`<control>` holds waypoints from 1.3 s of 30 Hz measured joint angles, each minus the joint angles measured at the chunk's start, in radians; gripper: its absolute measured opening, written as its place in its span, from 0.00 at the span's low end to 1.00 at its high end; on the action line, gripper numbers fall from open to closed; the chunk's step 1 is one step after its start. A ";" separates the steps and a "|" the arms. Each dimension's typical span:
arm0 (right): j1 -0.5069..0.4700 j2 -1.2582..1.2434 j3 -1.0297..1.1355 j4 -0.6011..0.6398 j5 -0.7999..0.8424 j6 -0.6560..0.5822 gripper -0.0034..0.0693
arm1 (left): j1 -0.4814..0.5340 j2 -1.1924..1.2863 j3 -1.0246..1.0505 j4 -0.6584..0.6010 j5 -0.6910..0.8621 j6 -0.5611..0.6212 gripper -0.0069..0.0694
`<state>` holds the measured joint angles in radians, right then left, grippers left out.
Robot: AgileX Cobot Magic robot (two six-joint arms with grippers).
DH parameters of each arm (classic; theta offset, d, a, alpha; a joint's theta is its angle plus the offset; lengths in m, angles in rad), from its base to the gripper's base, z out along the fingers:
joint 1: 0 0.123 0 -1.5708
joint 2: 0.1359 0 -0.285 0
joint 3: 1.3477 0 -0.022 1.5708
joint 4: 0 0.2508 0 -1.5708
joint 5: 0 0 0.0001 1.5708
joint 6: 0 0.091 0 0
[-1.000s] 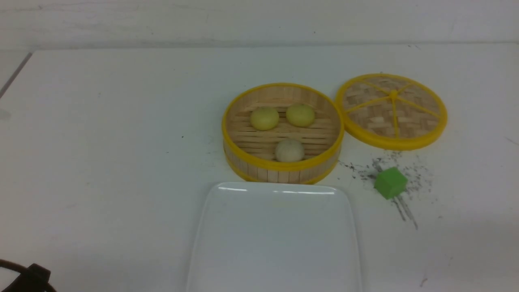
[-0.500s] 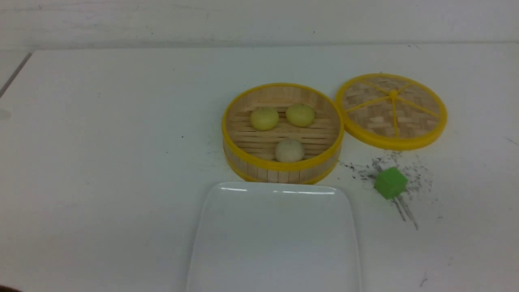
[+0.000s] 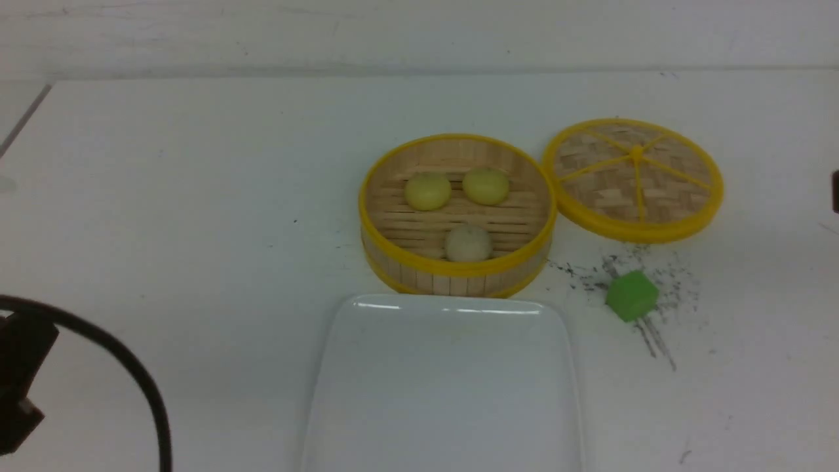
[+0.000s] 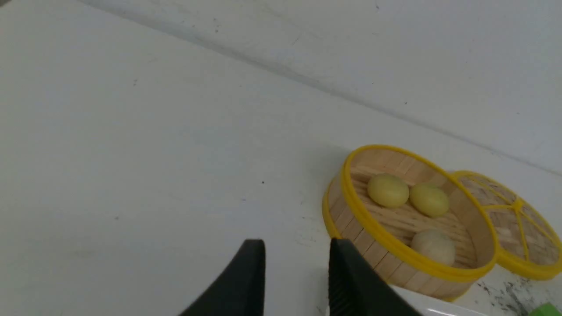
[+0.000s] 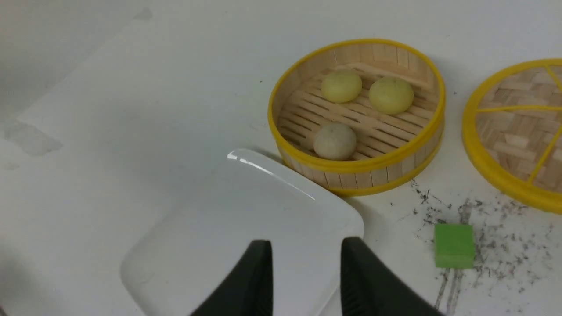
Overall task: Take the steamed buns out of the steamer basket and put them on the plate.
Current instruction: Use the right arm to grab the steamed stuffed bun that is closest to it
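Buns (image 3: 427, 191) lie in the steamer basket (image 3: 452, 280); left end effector (image 4: 296, 243) and right end effector (image 5: 306, 242) hang spread, empty.

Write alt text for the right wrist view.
Three steamed buns sit in the uncovered steamer basket, with the bare white plate beside it. The right gripper is open and holds nothing; a woven lid and a green cube lie on the table nearby.
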<state>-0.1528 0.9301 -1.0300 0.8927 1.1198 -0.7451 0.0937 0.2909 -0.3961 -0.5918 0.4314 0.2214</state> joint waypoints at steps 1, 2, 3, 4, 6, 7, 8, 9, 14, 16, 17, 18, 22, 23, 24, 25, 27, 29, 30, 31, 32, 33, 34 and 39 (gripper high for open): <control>0.000 0.051 -0.025 0.000 0.020 -0.013 0.38 | 0.000 0.000 -0.007 -0.024 0.001 0.032 0.41; 0.000 0.093 -0.048 0.000 0.045 -0.024 0.38 | 0.000 0.000 -0.011 -0.038 0.002 0.054 0.41; 0.000 0.102 -0.053 0.000 0.049 -0.024 0.38 | 0.000 0.000 -0.012 -0.045 0.002 0.065 0.41; 0.000 0.173 -0.095 0.000 0.082 -0.040 0.38 | 0.000 0.000 -0.015 -0.072 0.005 0.106 0.41; 0.000 0.210 -0.131 -0.001 0.100 -0.055 0.38 | 0.000 0.000 -0.015 -0.085 0.010 0.129 0.41; 0.001 0.279 -0.201 -0.001 0.113 -0.076 0.38 | 0.000 0.000 -0.015 -0.111 0.022 0.160 0.41; 0.005 0.299 -0.225 -0.004 0.115 -0.083 0.38 | 0.000 0.000 -0.015 -0.122 0.023 0.166 0.41; 0.007 0.313 -0.242 -0.004 0.115 -0.084 0.38 | 0.000 0.000 -0.015 -0.125 0.024 0.167 0.41; 0.094 0.464 -0.462 -0.071 0.115 -0.083 0.38 | 0.000 0.005 -0.015 -0.168 0.038 0.177 0.41; 0.183 0.553 -0.585 -0.147 0.118 -0.047 0.38 | 0.000 0.018 -0.015 -0.168 0.040 0.181 0.41; 0.190 0.567 -0.603 -0.154 0.118 -0.039 0.38 | 0.000 0.019 -0.015 -0.168 0.041 0.182 0.41; 0.257 0.635 -0.671 -0.221 0.120 -0.008 0.38 | 0.000 0.020 -0.015 -0.168 0.044 0.202 0.41; 0.374 0.775 -0.800 -0.372 0.121 0.056 0.38 | 0.000 0.020 -0.015 -0.168 0.044 0.259 0.41; 0.398 0.813 -0.826 -0.403 0.121 0.072 0.38 | 0.000 0.020 -0.015 -0.168 0.044 0.268 0.41; 0.414 0.842 -0.844 -0.424 0.121 0.082 0.38 | 0.000 0.020 -0.015 -0.170 0.044 0.270 0.41; 0.436 0.883 -0.866 -0.446 0.122 0.095 0.38 | 0.000 0.020 -0.015 -0.178 0.044 0.271 0.41; 0.453 0.944 -0.887 -0.462 0.122 0.099 0.38 | 0.000 0.020 -0.015 -0.190 0.044 0.274 0.41; 0.461 0.971 -0.893 -0.467 0.121 0.100 0.38 | 0.000 0.020 -0.015 -0.193 0.044 0.276 0.41; 0.466 1.008 -0.895 -0.470 0.119 0.100 0.38 | 0.000 0.020 -0.015 -0.198 0.044 0.278 0.41; 0.467 1.020 -0.895 -0.473 0.116 0.100 0.38 | 0.000 0.020 -0.015 -0.199 0.046 0.279 0.41; 0.469 1.038 -0.896 -0.479 0.105 0.100 0.38 | 0.000 0.020 -0.015 -0.202 0.046 0.280 0.41; 0.470 1.053 -0.896 -0.487 0.091 0.100 0.38 | 0.000 0.020 -0.015 -0.201 0.047 0.280 0.41; 0.470 1.070 -0.896 -0.511 0.060 0.100 0.38 | 0.000 0.020 -0.015 -0.201 0.054 0.281 0.41; 0.470 1.110 -0.899 -0.583 -0.049 0.086 0.44 | 0.000 0.020 -0.015 -0.201 0.089 0.282 0.41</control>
<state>0.3170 2.0402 -1.9293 0.3097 1.0712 -0.6592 0.0937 0.3113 -0.4108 -0.7932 0.5200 0.5031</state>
